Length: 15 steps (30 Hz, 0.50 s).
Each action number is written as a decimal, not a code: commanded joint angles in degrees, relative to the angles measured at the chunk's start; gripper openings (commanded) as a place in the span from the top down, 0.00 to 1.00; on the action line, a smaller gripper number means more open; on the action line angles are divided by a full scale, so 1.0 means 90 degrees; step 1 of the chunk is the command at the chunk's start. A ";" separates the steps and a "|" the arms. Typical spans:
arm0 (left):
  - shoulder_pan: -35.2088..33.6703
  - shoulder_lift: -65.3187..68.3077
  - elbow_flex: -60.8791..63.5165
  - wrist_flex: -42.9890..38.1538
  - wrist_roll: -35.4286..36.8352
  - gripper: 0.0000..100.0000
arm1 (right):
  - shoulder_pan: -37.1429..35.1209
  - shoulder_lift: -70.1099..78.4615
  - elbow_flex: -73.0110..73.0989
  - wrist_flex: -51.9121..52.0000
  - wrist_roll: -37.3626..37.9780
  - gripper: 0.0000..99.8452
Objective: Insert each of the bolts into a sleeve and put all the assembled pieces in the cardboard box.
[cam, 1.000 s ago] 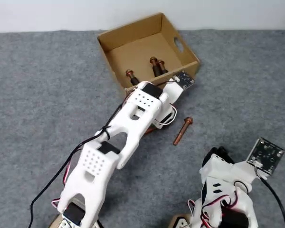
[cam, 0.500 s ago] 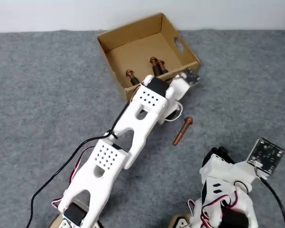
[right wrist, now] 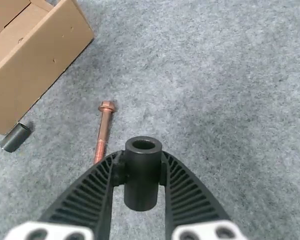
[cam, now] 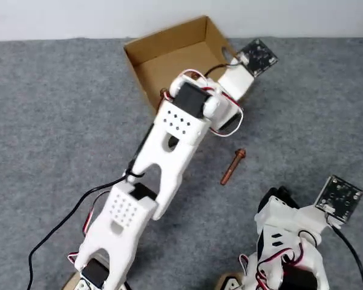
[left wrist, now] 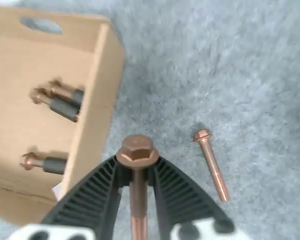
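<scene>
Ribbed black fingers of the left gripper pinch a copper-coloured, hex-headed bolt just below its flange, beside the outer wall of the cardboard box. The right gripper clamps a smooth black cylindrical sleeve, its open bore facing the wrist camera. A second, threaded bolt lies loose on the grey, short-piled carpet. Sleeved bolts lie inside the box. One bare sleeve lies just beside the box's outer corner.
</scene>
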 commanded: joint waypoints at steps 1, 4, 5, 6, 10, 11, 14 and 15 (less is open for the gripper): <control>0.0039 -0.1407 0.0982 0.0137 0.0010 1.00 | 0.0054 -0.0044 -0.0029 -0.0122 -0.0068 0.99; 0.0039 -0.2393 0.2154 0.0127 0.0283 1.00 | 0.0054 -0.0044 -0.0029 -0.0112 -0.0068 0.99; 0.0039 -0.2706 0.2525 0.0127 0.0352 1.00 | 0.0054 -0.0044 -0.0029 -0.0112 -0.0068 0.99; 0.0039 -0.3018 0.2867 0.0127 0.0410 1.00 | 0.0054 -0.0044 -0.0029 -0.0112 -0.0068 0.99; 0.0039 -0.4308 0.4147 0.0117 0.0567 1.00 | 0.0044 -0.0044 -0.0039 -0.0112 -0.0068 0.99; 0.0039 -0.4620 0.4459 0.0107 0.0576 1.00 | 0.0024 -0.0044 -0.0039 -0.0112 -0.0059 0.99; 0.0039 -0.5509 0.5309 0.0107 0.0576 1.00 | -0.0278 -0.0044 -0.0039 -0.0112 -0.0049 0.99; 0.0029 -0.5783 0.5582 0.0107 0.0576 1.00 | -0.0396 -0.0044 -0.0039 -0.0112 -0.0049 0.99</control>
